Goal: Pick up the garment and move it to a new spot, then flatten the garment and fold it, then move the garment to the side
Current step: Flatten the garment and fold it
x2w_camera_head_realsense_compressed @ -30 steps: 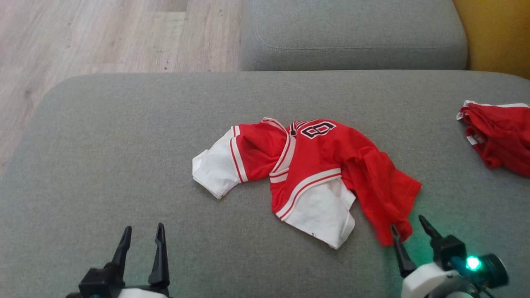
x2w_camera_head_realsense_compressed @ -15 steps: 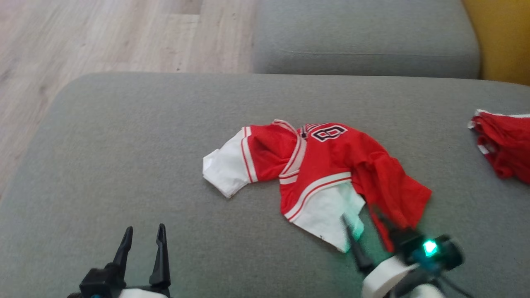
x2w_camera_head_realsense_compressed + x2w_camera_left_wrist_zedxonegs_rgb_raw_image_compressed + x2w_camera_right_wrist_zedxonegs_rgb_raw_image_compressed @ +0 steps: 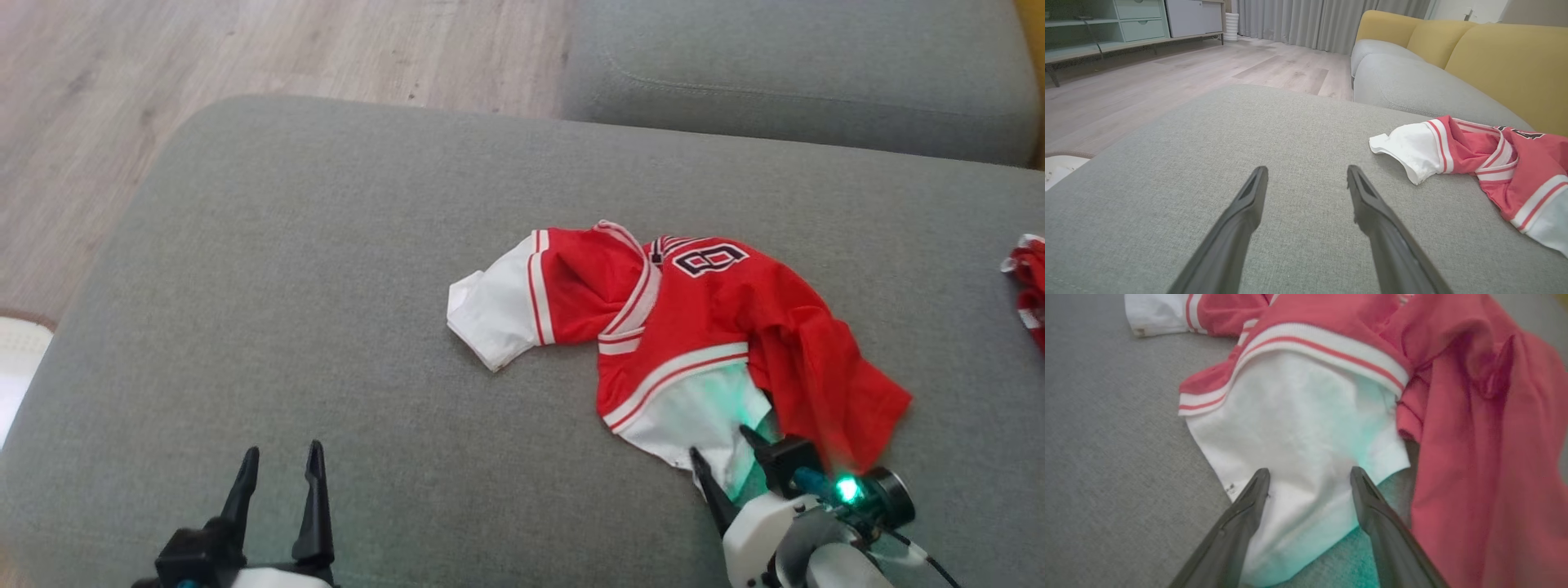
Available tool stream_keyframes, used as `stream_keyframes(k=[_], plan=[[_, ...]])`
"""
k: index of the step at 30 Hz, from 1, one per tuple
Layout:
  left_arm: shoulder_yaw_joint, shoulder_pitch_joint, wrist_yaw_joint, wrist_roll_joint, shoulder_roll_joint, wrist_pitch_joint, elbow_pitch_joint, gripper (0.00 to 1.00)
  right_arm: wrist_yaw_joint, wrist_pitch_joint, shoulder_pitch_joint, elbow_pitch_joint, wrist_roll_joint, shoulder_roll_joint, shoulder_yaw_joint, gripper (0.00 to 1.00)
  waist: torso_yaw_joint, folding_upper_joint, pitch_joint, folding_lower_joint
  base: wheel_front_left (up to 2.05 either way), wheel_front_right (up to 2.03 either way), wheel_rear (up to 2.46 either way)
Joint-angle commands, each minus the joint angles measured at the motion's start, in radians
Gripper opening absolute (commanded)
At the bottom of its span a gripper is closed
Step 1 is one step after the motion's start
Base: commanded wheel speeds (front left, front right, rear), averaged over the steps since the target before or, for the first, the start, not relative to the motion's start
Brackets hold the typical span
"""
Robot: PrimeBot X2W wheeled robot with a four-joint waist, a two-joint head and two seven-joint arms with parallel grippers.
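On the grey cushion (image 3: 326,286), mid-right: crumpled red-and-white garment (image 3: 694,318). Right gripper (image 3: 719,441) spread over its near white hem, nothing pinched; left gripper (image 3: 282,447) spread, well clear. Looks like spreading the garment out. Next: lower, close on hem, lift.

Bare grey cushion (image 3: 326,327) left of the jersey (image 3: 702,318); second red garment (image 3: 1030,278) far right.

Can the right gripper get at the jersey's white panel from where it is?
Likely yes. The right gripper is open, its fingers over the near edge of the jersey's white panel, with nothing between. Contact can't be told.
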Motion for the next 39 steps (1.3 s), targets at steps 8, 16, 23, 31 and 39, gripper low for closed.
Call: stream_keyframes(k=[8,16,23,31,39], plan=[[0.043,-0.067,-0.007,0.002,0.001,-0.018,-0.018,1.0,0.007,0.004,-0.111,0.139,0.076,0.016,0.073,0.0,0.026,0.0,0.017,-0.0001,0.0,0.0,0.0],[0.052,-0.064,-0.002,0.003,0.001,-0.019,-0.018,1.0,0.007,-0.056,-0.164,0.022,0.267,0.017,0.339,0.0,0.034,0.0,0.008,-0.0001,0.0,0.0,0.0],[0.054,-0.064,-0.004,0.004,-0.001,-0.019,-0.017,1.0,0.007,-0.016,-0.216,-0.153,0.415,0.017,0.582,0.0,0.048,0.0,-0.004,-0.0001,0.0,0.0,0.0],[0.055,-0.064,-0.01,0.006,-0.002,-0.02,-0.008,1.0,0.007,0.005,-0.268,-0.193,0.487,0.017,0.706,1.0,0.067,0.0,-0.013,-0.0001,0.0,0.0,0.0],[0.058,-0.044,-0.007,0.007,0.0,-0.02,-0.009,1.0,0.007,-0.049,-0.264,-0.208,0.499,0.017,0.668,1.0,0.032,0.0,-0.031,-0.0001,0.0,0.0,0.0]])
